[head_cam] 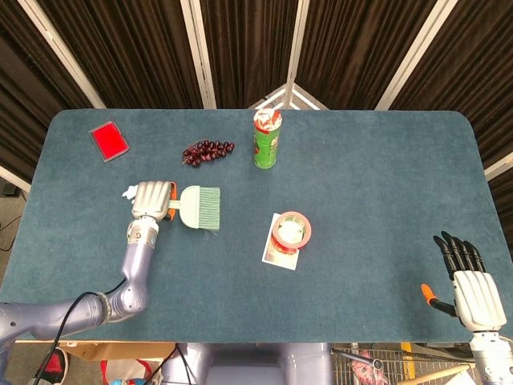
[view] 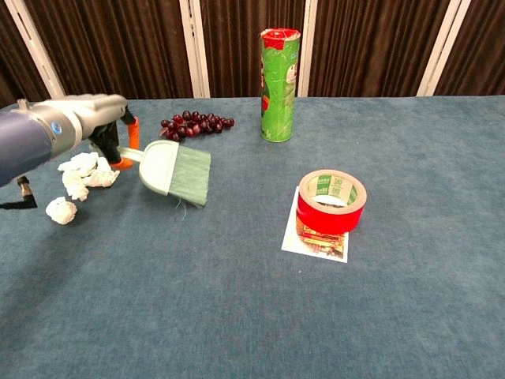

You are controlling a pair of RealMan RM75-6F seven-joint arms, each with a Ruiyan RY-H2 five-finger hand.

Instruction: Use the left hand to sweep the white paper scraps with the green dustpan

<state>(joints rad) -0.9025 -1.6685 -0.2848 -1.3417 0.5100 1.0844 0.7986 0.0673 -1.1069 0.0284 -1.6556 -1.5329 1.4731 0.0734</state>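
Note:
My left hand point(head_cam: 152, 199) grips the handle of the green dustpan point(head_cam: 200, 207), a pale green tool with a bristled edge that points right. In the chest view the left hand point(view: 93, 118) holds the green dustpan point(view: 175, 167) low over the table, just right of the white paper scraps point(view: 81, 167). One more scrap point(view: 61, 210) lies nearer the front. From the head view only a bit of white scrap point(head_cam: 127, 192) shows beside the hand. My right hand point(head_cam: 471, 290) hangs off the table's near right corner with its fingers spread, holding nothing.
A red tape roll point(head_cam: 292, 229) sits on a printed card mid-table, also in the chest view point(view: 331, 200). A green can point(head_cam: 267, 140) and dark grapes point(head_cam: 207, 151) stand at the back. A red card point(head_cam: 108, 140) lies at the far left.

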